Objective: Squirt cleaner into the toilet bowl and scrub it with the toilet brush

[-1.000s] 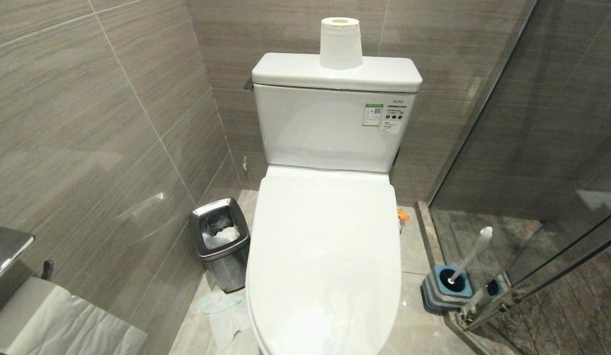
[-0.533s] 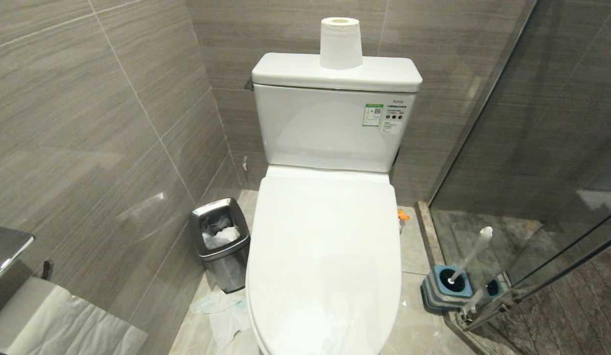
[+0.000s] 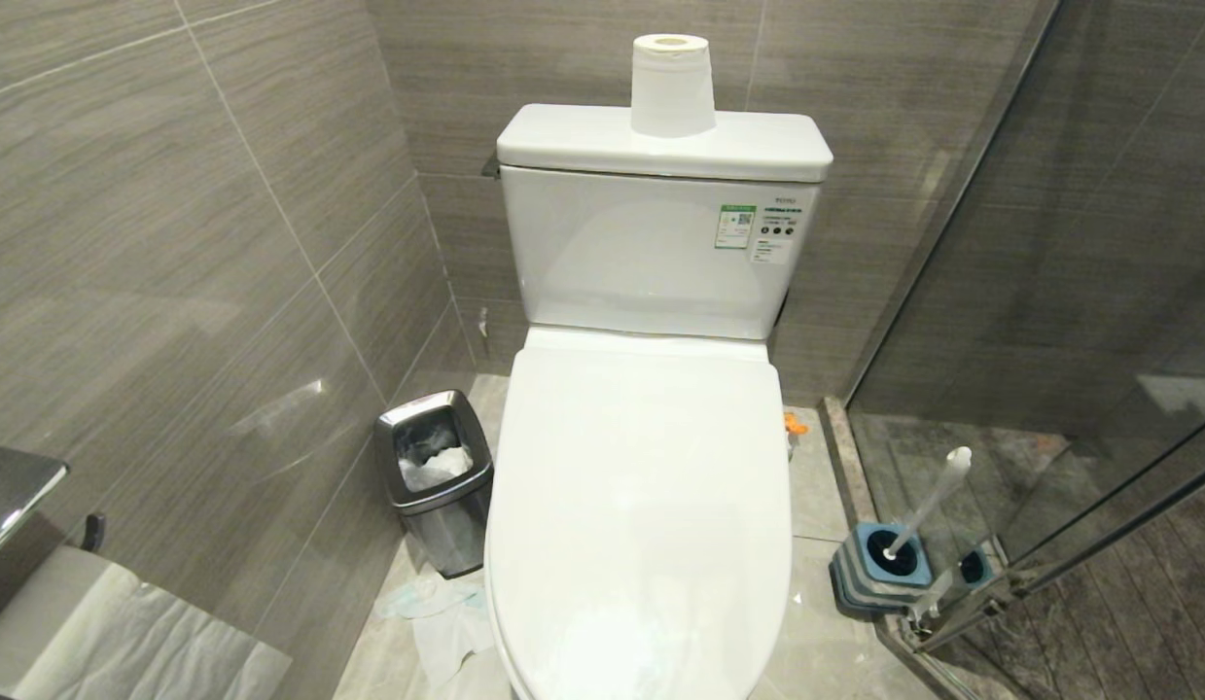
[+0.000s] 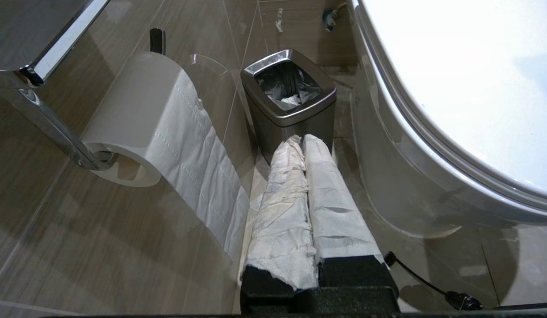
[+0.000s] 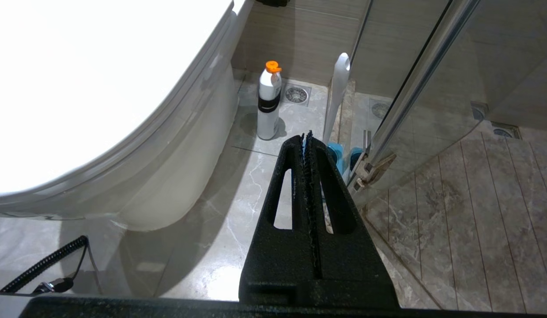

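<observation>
Beside the toilet bowl [image 5: 123, 145] with its lid down, right gripper [image 5: 307, 138] hangs nearer, fingers pressed together; beyond them the toilet brush [image 5: 336, 95] leans upright in its holder [image 3: 889, 564]; left gripper [image 4: 299, 141] likewise closed, empty.

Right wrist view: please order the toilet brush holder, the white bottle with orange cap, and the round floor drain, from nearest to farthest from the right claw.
From the right claw:
1. Toilet brush holder, just beyond the tips, by the glass door.
2. White bottle, farther, beside the toilet bowl.
3. Floor drain, behind the bottle.
</observation>
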Available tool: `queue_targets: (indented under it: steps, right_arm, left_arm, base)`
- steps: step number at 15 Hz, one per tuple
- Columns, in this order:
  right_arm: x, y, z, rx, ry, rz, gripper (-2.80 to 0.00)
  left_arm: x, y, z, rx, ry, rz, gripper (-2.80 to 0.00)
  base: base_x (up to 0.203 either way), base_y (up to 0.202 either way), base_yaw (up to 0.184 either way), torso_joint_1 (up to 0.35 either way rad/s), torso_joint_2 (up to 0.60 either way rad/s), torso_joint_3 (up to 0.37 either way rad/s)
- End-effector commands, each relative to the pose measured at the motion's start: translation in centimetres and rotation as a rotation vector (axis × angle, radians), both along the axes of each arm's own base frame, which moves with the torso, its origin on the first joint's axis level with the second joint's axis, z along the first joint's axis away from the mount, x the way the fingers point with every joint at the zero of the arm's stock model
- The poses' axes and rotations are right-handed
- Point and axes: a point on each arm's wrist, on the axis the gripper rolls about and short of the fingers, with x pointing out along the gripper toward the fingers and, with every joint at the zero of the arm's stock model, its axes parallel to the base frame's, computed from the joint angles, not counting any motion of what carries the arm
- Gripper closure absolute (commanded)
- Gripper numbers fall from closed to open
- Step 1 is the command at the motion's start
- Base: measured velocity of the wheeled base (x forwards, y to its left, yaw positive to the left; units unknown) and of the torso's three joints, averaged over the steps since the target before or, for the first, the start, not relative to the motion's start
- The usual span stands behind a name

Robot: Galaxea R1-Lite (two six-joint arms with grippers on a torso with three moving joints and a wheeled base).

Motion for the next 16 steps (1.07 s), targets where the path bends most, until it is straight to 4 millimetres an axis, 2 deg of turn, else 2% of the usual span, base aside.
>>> queue_targets:
  steps: [1,16]
  right_arm:
    - [0.01,0.0,-0.01,0.0,0.001,0.001,0.0]
    - [0.0,0.0,0.0,0.0,0.001,0.001,0.0]
  left_arm:
    - [0.01,0.0,0.0,0.0,0.002,0.0,0.0]
    - [0.01,0.0,0.0,0.0,0.002,0.0,0.0]
  base:
    - [0.0,0.0,0.0,0.0,0.0,0.0]
    - [0.0,0.0,0.0,0.0,0.0,0.0]
